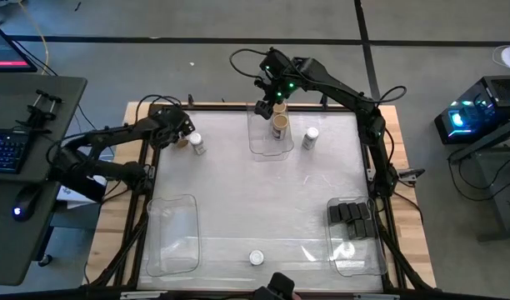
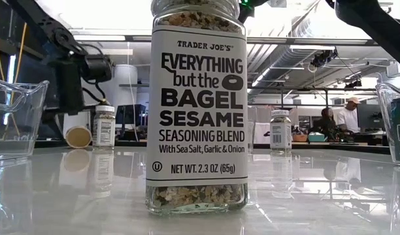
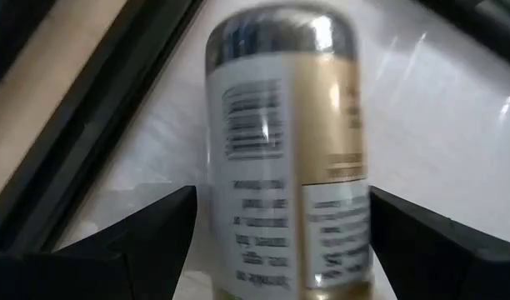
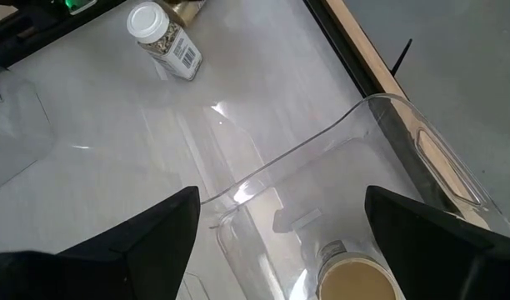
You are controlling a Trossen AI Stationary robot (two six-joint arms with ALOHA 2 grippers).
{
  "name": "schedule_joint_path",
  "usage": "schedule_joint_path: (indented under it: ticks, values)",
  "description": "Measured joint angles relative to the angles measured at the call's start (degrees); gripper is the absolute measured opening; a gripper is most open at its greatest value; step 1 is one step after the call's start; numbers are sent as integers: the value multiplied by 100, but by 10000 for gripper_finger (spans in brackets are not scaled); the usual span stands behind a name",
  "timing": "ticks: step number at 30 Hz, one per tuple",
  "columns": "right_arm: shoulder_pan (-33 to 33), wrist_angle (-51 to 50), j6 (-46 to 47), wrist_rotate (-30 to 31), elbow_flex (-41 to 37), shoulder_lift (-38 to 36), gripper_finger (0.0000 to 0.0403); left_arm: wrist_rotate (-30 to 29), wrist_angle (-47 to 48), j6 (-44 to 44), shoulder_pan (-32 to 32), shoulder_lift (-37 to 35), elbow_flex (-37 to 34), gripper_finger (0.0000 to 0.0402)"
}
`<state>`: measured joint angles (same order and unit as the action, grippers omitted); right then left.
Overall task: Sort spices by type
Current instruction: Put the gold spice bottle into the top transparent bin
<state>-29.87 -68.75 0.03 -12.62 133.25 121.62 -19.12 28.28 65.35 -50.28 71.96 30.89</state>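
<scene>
My left gripper is open at the table's far left. Its fingers stand on either side of a jar with a white-and-gold label, which lies on its side with its tan end toward the near edge. A white-lidded jar stands upright beside it. My right gripper hangs open above the far clear bin, where a tan-lidded jar stands. Another white-lidded jar stands right of that bin. A third stands at the near edge. Black boxes lie in the right bin.
A clear bin sits at the near left. The dark table frame runs close beside my left gripper. In the low view, the near jar fills the middle. People show in the room far behind the table.
</scene>
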Motion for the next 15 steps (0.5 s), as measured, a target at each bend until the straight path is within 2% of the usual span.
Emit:
schedule_joint_path:
  ticks: [6, 8, 12, 15]
  values:
    - [27, -1, 14, 0, 0, 2, 337, 95, -258, -188, 0, 423, 0, 318]
    - [42, -16, 17, -1, 0, 2, 337, 157, -294, -286, 0, 455, 0, 303]
    - [74, -83, 16, 0, 0, 2, 337, 204, -281, -445, 0, 377, 0, 244]
    - [104, -81, 18, 18, 1, 4, 337, 209, -279, -636, 0, 191, 0, 243]
